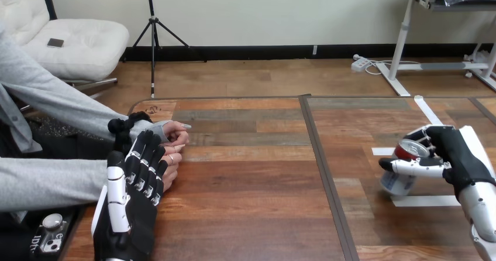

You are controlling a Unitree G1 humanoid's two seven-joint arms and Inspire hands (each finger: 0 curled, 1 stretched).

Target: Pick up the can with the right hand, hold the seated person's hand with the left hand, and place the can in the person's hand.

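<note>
At the right side of the plank-topped wooden counter (251,179), the black-and-white right robot hand (459,153) is clamped on a small drink can with a red rim, silver lid and pale white-and-blue body (395,183), its thumb across the front of the can and its fingers curled round the far side. The can sits tilted, its top leaning toward the palm, just above a strip of white tape (424,201); whether its base touches the counter cannot be told. At the counter's left edge, the left robot hand (131,196) is raised with its fingers apart and nearly straight, its fingertips just beside the person's clasped hands (174,141), which rest on the wood. Contact between them cannot be told.
</note>
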